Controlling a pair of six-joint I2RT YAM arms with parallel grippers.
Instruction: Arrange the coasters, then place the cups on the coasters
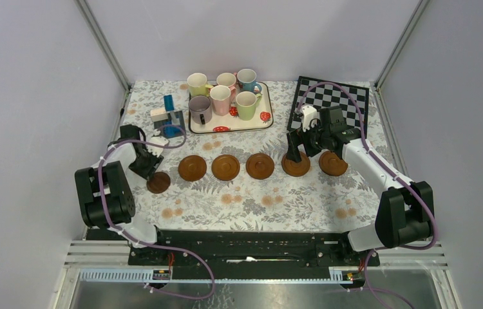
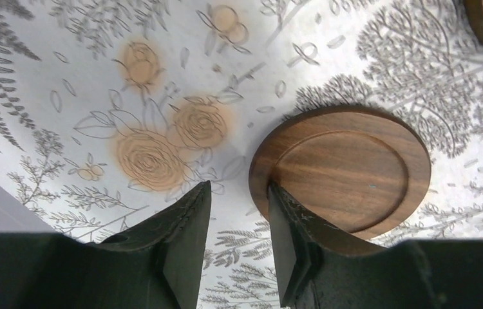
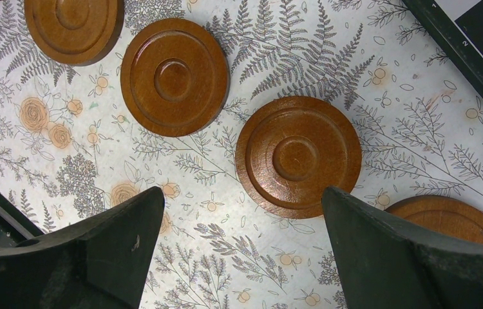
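Note:
Six brown coasters lie in a row across the cloth. The small dark coaster (image 1: 158,183) (image 2: 348,167) is at the left end. My left gripper (image 1: 154,172) (image 2: 239,187) hangs over its left edge, open by a narrow gap with cloth and the coaster's rim between the fingers. One finger overlaps that coaster's rim. My right gripper (image 1: 293,151) (image 3: 242,193) is wide open above the fifth coaster (image 1: 295,165) (image 3: 298,154), holding nothing. The sixth coaster (image 1: 333,163) (image 3: 448,219) is beside it. Six cups, among them a mauve-grey one (image 1: 200,108) and a green one (image 1: 246,104), stand on the strawberry tray (image 1: 226,129).
A black-and-white chessboard (image 1: 332,100) lies at the back right, close behind the right arm. A blue and white object (image 1: 168,116) stands left of the tray. Grey walls close in the table on three sides.

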